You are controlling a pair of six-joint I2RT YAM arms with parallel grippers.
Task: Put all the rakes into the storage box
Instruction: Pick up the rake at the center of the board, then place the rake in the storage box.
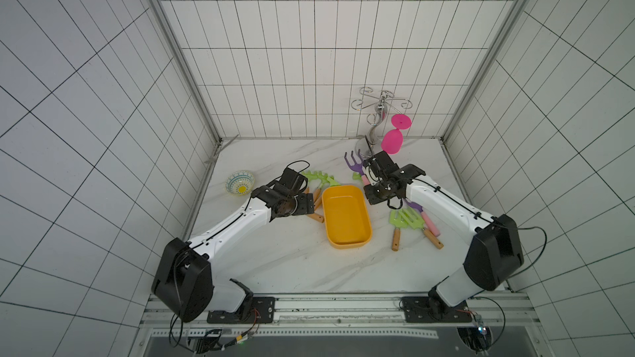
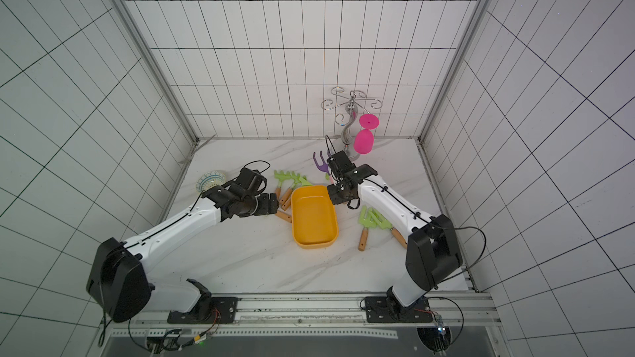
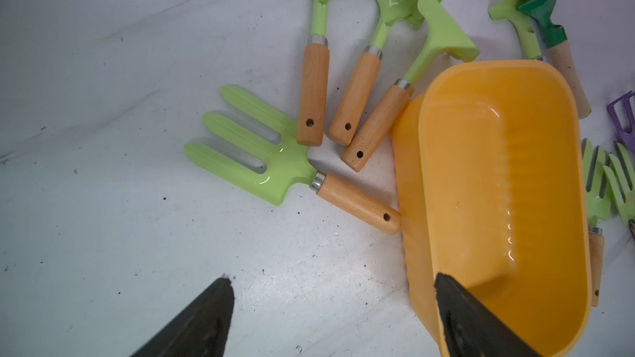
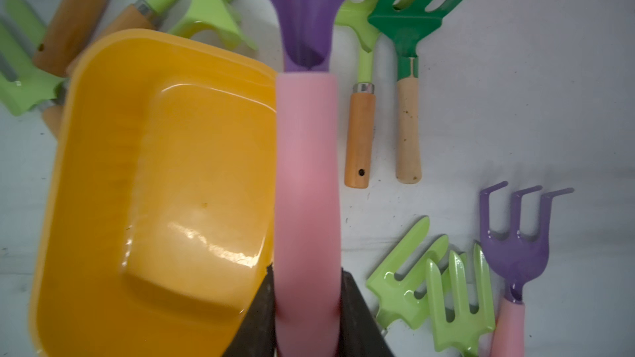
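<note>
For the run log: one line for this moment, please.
right hand: shut on purple rake handle | left hand: open, empty | storage box: empty

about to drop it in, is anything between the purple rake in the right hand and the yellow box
Nothing visible. The right hand is shut on the purple rake by its pink handle, right beside the storage box. The box is empty inside, and nothing lies between the two.
</note>
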